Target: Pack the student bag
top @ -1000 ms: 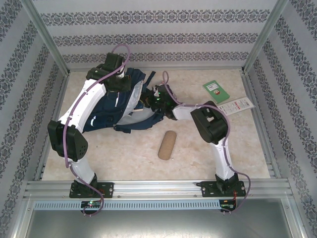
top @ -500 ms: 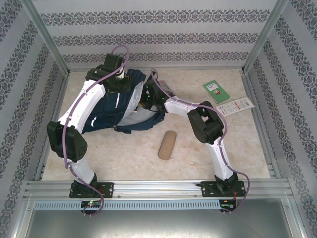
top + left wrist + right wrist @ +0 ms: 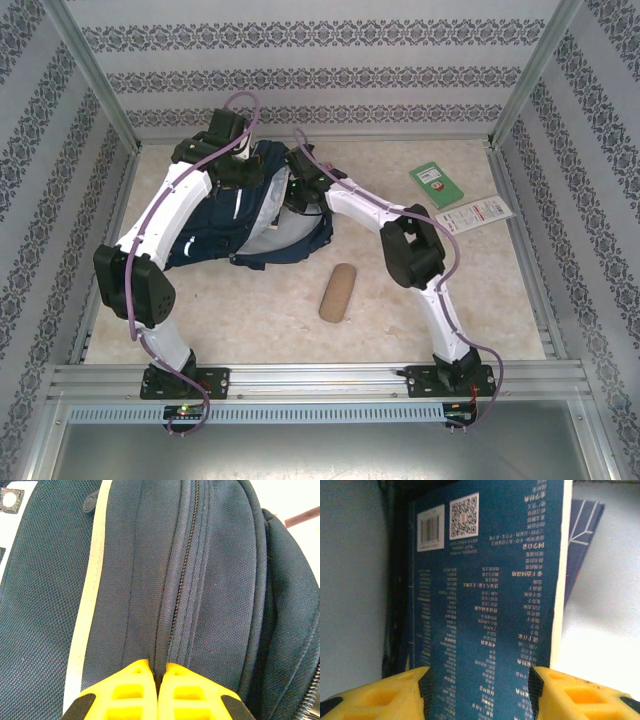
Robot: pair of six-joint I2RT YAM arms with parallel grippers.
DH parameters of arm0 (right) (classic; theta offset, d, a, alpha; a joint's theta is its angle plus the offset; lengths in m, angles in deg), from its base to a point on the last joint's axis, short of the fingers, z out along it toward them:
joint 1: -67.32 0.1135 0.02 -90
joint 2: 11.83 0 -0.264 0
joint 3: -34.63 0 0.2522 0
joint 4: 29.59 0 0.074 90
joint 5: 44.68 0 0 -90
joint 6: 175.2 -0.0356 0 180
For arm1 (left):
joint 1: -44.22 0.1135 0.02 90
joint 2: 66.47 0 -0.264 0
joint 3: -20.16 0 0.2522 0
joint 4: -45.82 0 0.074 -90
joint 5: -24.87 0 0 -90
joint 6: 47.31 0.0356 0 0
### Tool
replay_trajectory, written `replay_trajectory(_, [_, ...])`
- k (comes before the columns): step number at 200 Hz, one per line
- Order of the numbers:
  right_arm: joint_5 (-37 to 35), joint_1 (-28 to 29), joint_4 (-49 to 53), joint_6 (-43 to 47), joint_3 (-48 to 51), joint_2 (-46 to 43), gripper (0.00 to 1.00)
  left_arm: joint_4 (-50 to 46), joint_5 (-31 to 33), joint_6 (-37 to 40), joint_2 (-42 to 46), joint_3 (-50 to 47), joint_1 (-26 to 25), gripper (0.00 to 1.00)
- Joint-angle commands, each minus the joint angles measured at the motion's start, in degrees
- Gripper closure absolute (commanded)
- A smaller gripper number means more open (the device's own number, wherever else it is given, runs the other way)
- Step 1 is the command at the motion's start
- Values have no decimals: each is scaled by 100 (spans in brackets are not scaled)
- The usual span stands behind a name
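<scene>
One student bag (image 3: 212,236) lying by tabletop (image 3: 400,300) far-left corner, under both grippers; left gripper (image 3: 159,669) pinching its zipper seam, right gripper (image 3: 480,680) part open in front of one blue book (image 3: 485,605); one green book (image 3: 434,184) sitting far-right

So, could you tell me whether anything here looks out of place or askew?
Nothing spilled or damaged. The student bag lies slumped and crumpled, and the white leaflet sits skewed beside the green book.
</scene>
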State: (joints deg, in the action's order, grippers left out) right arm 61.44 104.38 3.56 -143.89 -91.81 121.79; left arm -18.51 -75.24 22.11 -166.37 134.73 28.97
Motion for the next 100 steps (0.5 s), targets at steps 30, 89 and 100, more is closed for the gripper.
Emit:
replay_trajectory(30, [39, 206, 671, 230, -766, 523, 46, 403, -456, -230, 480, -69, 53, 100])
replay_trajectory(89, [-474, 225, 473, 587, -51, -210, 45, 468, -459, -206, 524, -219, 49, 100])
replay_trajectory(100, [-732, 232, 624, 654, 34, -348, 45, 478, -457, -204, 521, -227, 49, 100])
